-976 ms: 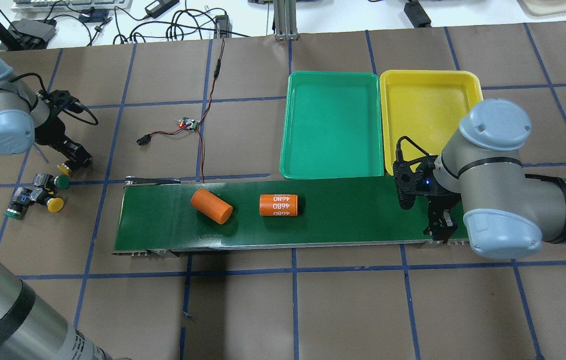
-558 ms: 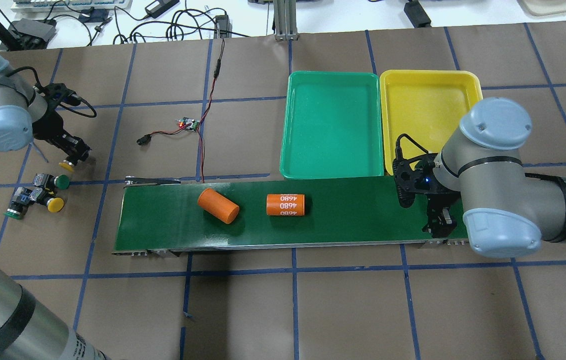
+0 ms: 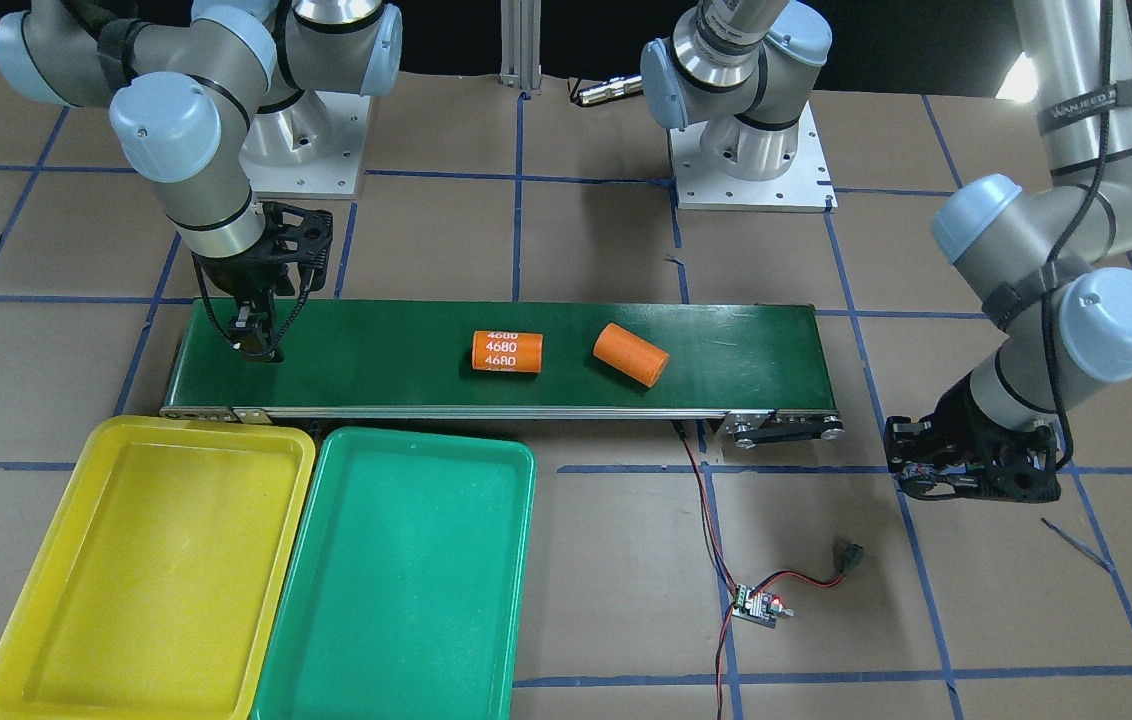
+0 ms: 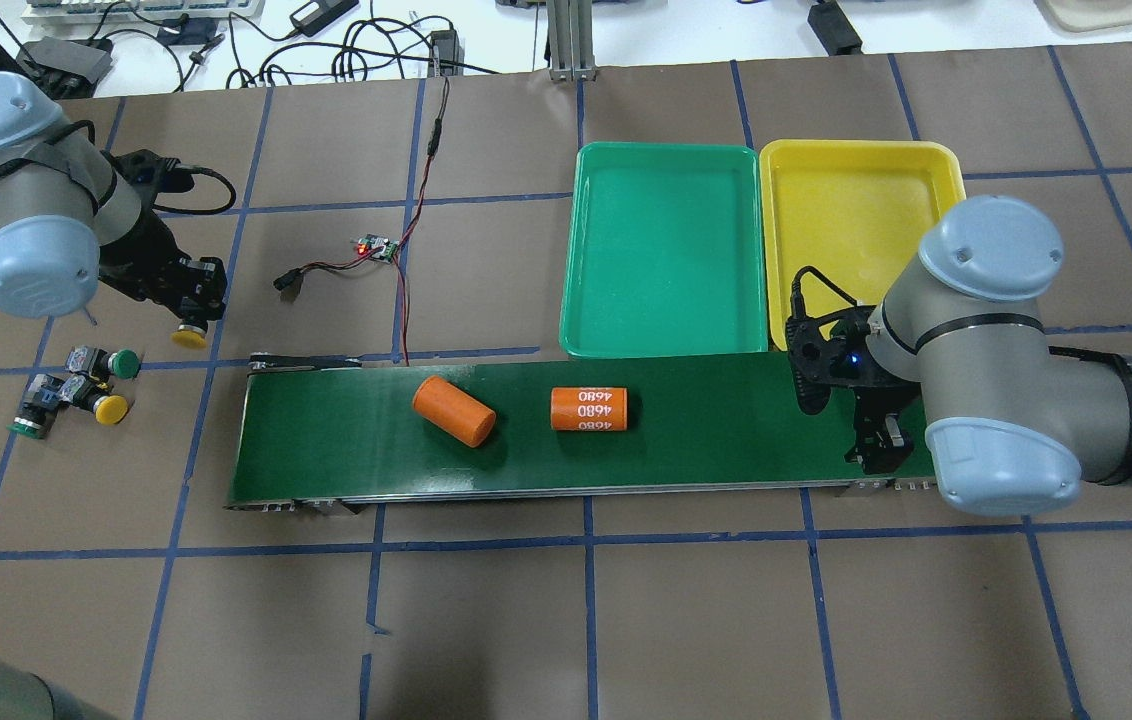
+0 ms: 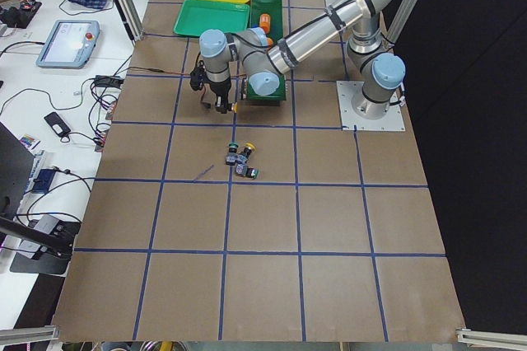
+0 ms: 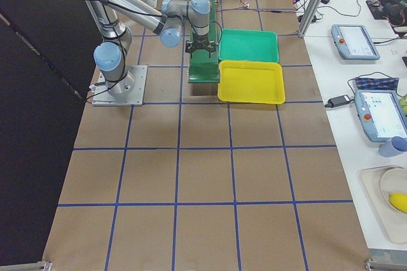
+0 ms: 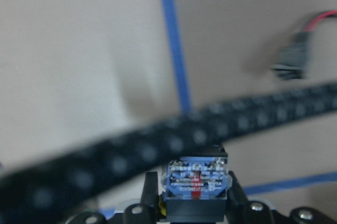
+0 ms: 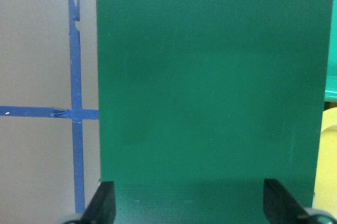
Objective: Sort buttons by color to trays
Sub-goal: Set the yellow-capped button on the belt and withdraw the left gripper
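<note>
My left gripper [image 4: 192, 318] is shut on a yellow-capped button [image 4: 190, 338], held well above the table beside the left end of the conveyor belt [image 4: 726, 420]. In the left wrist view the button's blocky body [image 7: 196, 181] sits between the fingers. Three more buttons lie in a cluster at the far left: a green one [image 4: 126, 362], a yellow one [image 4: 110, 408] and another green one [image 4: 26, 428]. The green tray [image 4: 664, 250] and the yellow tray [image 4: 856, 220] stand side by side behind the belt. My right gripper [image 4: 879, 455] hangs open over the belt's right end, fingers [image 8: 103, 204] wide apart.
Two orange cylinders lie on the belt, a plain one [image 4: 454, 410] and one marked 4680 [image 4: 589, 409]. A small circuit board [image 4: 378, 247] with red-black wires lies behind the belt's left half. A blurred black cable [image 7: 121, 161] crosses the left wrist view.
My left gripper has carried the yellow button to the right, toward the belt's left end. Both orange cylinders have shifted right along the belt. The right arm has barely moved.
</note>
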You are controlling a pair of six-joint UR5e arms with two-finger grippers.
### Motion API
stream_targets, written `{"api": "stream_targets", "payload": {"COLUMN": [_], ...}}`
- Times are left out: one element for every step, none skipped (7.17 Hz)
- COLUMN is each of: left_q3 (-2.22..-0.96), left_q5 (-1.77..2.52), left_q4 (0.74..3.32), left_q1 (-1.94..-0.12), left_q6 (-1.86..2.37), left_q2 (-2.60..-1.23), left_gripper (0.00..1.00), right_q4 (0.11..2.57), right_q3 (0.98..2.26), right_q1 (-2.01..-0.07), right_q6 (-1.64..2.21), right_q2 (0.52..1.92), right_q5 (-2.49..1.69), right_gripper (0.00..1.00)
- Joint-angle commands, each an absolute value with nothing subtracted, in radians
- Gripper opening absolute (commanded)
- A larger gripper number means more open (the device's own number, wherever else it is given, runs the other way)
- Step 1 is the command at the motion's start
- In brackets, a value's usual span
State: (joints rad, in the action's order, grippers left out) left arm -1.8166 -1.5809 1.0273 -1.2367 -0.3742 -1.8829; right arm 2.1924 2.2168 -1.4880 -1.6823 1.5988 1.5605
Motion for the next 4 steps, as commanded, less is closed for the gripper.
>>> {"api": "stream_targets", "payload": {"left_q3": [-1.913,-1.972,-2.035,-2.092], "left_q5": [-1.575,-1.560,-1.557,-1.557], "left_q4": [1.041,1.048,1.046,1.034], "left_q1": [-1.316,-1.374,-1.399,-1.407], "left_q6": [-0.192,-0.120,-0.056,-0.054], "left_q2": [-1.754,-1.708,-1.671,-1.643], "left_gripper": [0.23,0.23,0.23,0.23], "right_q4": [2.192,2.192,2.191,2.192], "right_q3": [2.215,2.215,2.217,2.218], "right_q1": [-1.488,-1.488,-1.488,-1.488], "right_q6": [-1.684,-1.680,-1.674,-1.683], "right_q2": [1.600,1.600,1.600,1.598], "right_q5": [1.562,1.562,1.560,1.565], "right_gripper": [1.00,1.00,1.00,1.00]}}
